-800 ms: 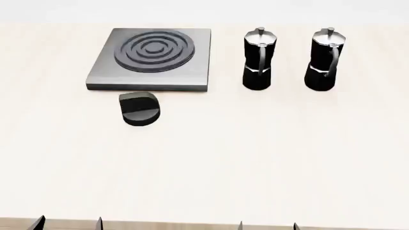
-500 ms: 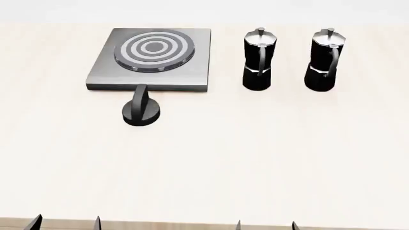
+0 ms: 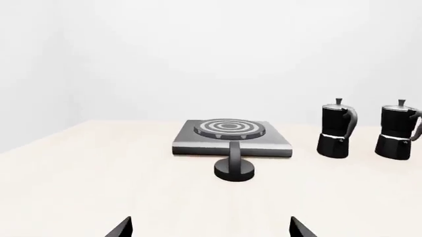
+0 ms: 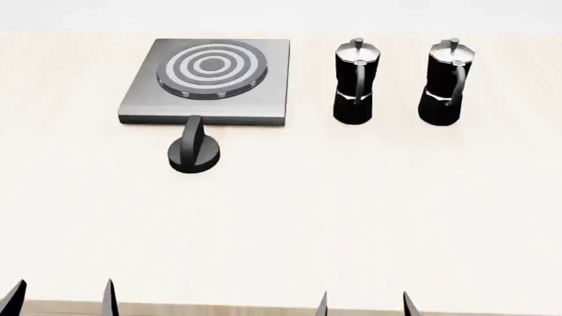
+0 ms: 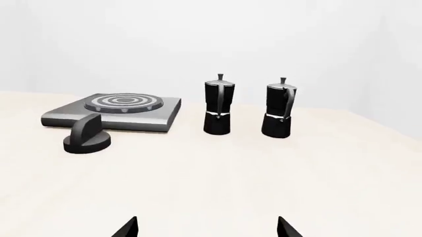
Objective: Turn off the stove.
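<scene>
Fingertips of our left gripper [image 4: 60, 297] show only as two dark points at the near edge of the table [image 4: 369, 224], standing apart from each other with nothing between them. They are well apart from the knob [image 4: 194, 150], on its near side and to its left. In the left wrist view the same two tips [image 3: 124, 228] frame the knob [image 3: 234, 164] from a distance.

Behind the knob we see the stove [image 4: 207, 80], a flat grey square plate whose round burner [image 4: 212, 68] shows pale and dark rings in turn. The knob sits just beside the front edge of the plate, on the bare table, and its upright grip ridge points toward the stove. In the right wrist view the knob [image 5: 87, 134] is close to the plate [image 5: 113, 111]; we cannot tell if they touch.

To the right of the stove stand two black moka pots, upright and apart: the first moka pot [image 4: 357, 81] nearer to the stove, the second moka pot [image 4: 449, 81] further right.

Our right gripper [image 4: 364, 304] also shows two separated tips at the near table edge, empty, far from the knob on its near right side.
</scene>
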### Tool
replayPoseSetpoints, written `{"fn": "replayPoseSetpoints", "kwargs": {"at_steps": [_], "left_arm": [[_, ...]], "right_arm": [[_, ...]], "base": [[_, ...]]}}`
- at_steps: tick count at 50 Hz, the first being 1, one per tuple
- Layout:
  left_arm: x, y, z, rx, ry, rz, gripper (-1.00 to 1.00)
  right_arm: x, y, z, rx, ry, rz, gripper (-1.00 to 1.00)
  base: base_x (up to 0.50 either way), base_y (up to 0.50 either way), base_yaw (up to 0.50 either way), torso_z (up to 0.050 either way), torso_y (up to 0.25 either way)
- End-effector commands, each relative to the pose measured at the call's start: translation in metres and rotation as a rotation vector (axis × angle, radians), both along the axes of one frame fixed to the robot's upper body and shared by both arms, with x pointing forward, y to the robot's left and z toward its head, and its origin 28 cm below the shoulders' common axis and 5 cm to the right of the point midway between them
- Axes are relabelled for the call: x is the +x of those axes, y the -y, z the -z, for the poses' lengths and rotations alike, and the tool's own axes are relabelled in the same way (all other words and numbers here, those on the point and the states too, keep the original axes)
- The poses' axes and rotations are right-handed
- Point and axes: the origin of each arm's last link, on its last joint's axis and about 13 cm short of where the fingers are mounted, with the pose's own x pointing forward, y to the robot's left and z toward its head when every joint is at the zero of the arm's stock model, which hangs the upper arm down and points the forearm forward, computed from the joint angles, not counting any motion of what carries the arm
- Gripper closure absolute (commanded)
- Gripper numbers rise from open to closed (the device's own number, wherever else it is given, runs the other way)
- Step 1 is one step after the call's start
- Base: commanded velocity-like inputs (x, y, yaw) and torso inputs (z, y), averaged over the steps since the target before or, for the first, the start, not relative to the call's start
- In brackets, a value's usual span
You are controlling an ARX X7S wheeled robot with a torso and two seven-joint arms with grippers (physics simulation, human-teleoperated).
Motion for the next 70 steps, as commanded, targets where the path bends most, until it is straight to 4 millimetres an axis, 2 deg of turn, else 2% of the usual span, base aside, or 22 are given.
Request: {"fn": "replayPoseSetpoints", "kwargs": {"at_steps": [1,10,32,70], "left_arm": [[-0.011,-0.003,-0.024,-0.012,0.057,0.011,-1.0],[-0.017,-0.004,-0.035,0.013,0.083,0.027,-1.0],[-0.022,-0.008,-0.05,-0.011,0.123,0.015,-1.0],[-0.023,-0.008,-0.051,-0.021,0.139,0.02,-1.0]], "right_arm": [[-0.008,-0.003,-0.022,-0.034,0.058,0.008,-1.0],[-0.017,-0.006,-0.041,-0.049,0.156,0.019,-1.0],[-0.022,-0.006,-0.046,-0.072,0.257,0.035,-1.0],[-0.023,-0.007,-0.046,-0.066,0.256,0.003,-1.0]], "base": [[0.0,0.0,0.0,0.0,0.0],[0.0,0.0,0.0,0.0,0.0],[0.02,0.0,0.0,0.0,0.0],[0.49,0.0,0.0,0.0,0.0]]}}
